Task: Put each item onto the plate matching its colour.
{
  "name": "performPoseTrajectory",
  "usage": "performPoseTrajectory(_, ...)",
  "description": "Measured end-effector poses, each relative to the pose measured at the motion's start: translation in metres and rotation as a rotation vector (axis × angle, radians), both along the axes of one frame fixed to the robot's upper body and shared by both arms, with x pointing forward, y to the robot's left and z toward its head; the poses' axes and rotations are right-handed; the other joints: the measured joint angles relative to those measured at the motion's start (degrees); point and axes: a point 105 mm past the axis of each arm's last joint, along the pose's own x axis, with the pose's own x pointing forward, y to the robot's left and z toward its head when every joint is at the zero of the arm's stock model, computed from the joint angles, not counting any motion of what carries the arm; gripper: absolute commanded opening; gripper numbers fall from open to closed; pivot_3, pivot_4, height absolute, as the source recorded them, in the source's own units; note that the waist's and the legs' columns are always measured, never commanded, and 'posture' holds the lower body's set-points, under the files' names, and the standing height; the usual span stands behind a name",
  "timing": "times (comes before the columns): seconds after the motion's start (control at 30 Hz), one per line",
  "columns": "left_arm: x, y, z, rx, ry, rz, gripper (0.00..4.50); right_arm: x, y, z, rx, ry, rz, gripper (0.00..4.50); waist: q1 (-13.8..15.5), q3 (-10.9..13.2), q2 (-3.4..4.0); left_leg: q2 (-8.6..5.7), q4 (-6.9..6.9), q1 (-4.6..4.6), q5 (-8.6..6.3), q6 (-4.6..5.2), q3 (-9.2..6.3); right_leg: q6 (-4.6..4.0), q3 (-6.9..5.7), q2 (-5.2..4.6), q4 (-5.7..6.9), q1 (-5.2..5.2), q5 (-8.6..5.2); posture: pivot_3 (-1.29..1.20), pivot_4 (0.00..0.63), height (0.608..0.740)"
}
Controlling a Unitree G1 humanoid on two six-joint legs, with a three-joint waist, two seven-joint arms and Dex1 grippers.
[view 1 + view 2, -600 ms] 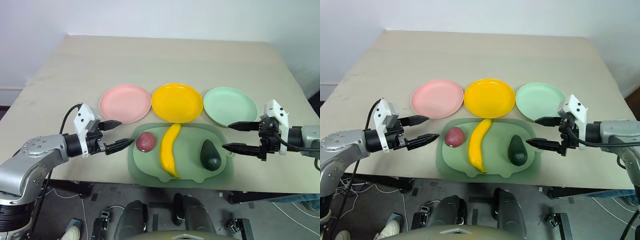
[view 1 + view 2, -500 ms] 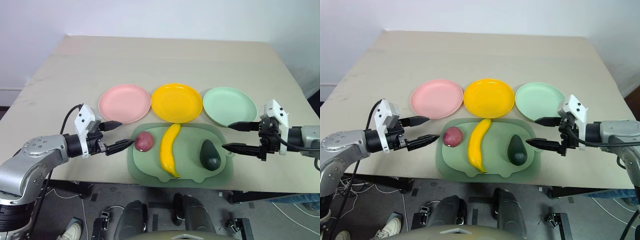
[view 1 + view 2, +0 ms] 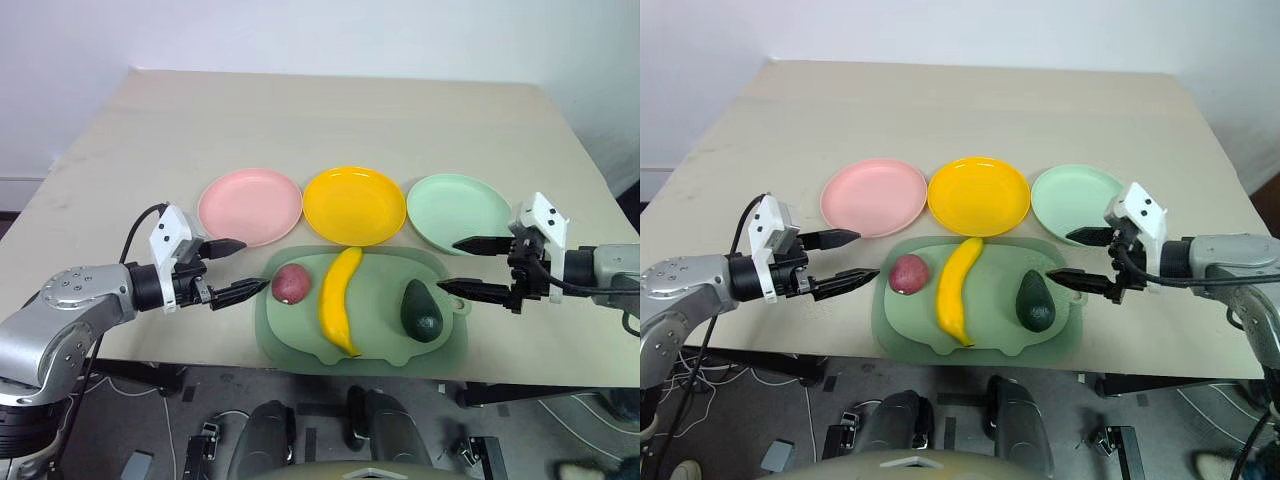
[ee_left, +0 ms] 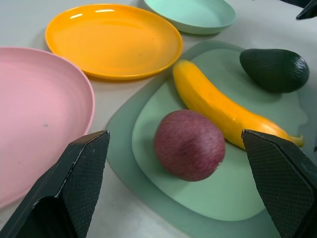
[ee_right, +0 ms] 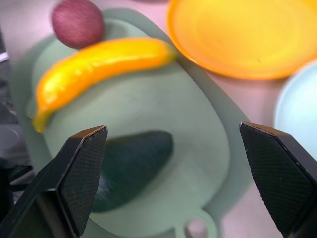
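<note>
Left gripper (image 3: 232,268) held low over the table's near edge, forearm reaching in from the left, pointing right and slightly down, fingers spread wide and pinching nothing. Just ahead of its fingertips, apart from them, the reddish-purple fruit (image 3: 291,284) lying on the left end of the sage-green tray (image 3: 450,345). Beyond that, further from the same gripper, the yellow banana (image 3: 338,298) stretched along the tray's middle, its far tip close to the yellow plate (image 3: 354,205). Right gripper (image 3: 466,266) mirroring the pose, arm coming in from the right, pointing left and tilted down, fingers likewise spread and empty. Close to its lower fingertip, not touching, the dark green avocado (image 3: 421,311) on the tray's right end. Mint green plate (image 3: 459,212) just behind this gripper's upper finger. Pink plate (image 3: 250,205) just past the left gripper's upper finger, on the beige table (image 3: 330,120).
</note>
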Motion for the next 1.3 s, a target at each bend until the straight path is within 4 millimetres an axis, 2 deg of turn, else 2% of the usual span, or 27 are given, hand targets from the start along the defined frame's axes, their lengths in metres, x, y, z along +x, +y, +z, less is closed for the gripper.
performPoseTrajectory(0.4,0.007,0.000,-0.002,-0.015,-0.008,0.011,4.46,-0.019,0.013,-0.002,-0.070,0.026,-0.088,4.50,0.0,0.0,-0.01,0.00,0.01,-0.03,0.00,0.00,-0.04,-0.03,-0.02,-0.01,-0.01,0.00,-0.02,0.00,0.150,0.740)
performPoseTrajectory(0.63,0.013,-0.013,-0.003,-0.031,-0.008,-0.032,4.46,-0.038,0.020,-0.016,-0.145,0.124,-0.134,4.50,0.0,0.0,-0.02,-0.01,0.03,-0.19,0.00,0.00,-0.06,-0.03,-0.03,-0.02,-0.05,-0.09,-0.01,0.00,0.150,0.740)
performPoseTrajectory(0.73,0.016,-0.016,-0.001,-0.035,-0.012,-0.044,4.46,-0.038,0.020,-0.015,-0.166,0.134,-0.157,4.50,-0.1,0.0,-0.03,-0.03,0.04,-0.22,0.00,0.00,-0.06,-0.02,-0.03,0.00,-0.05,-0.11,0.00,0.00,0.150,0.740)
performPoseTrajectory(0.83,0.016,-0.022,-0.005,-0.047,0.009,-0.072,4.46,-0.029,0.015,-0.013,-0.196,0.106,-0.257,4.50,-0.1,0.0,-0.04,-0.02,0.04,-0.26,0.00,0.00,-0.07,-0.16,-0.03,0.01,-0.04,-0.15,0.13,0.00,0.150,0.740)
performPoseTrajectory(0.9,0.017,-0.025,-0.007,-0.048,0.019,-0.085,4.46,-0.025,0.013,-0.019,-0.202,0.116,-0.309,4.50,0.0,0.0,-0.04,-0.03,0.06,-0.42,0.01,0.00,-0.10,-0.12,-0.06,0.02,-0.03,-0.26,0.17,0.00,0.150,0.740)
performPoseTrajectory(1.3,0.017,-0.028,0.003,-0.061,0.024,-0.150,4.46,-0.037,0.024,-0.030,-0.202,0.113,-0.323,4.50,0.0,0.0,-0.06,-0.07,0.10,-0.52,-0.01,0.04,-0.13,-0.08,-0.08,0.00,-0.05,-0.30,0.18,0.00,0.150,0.740)
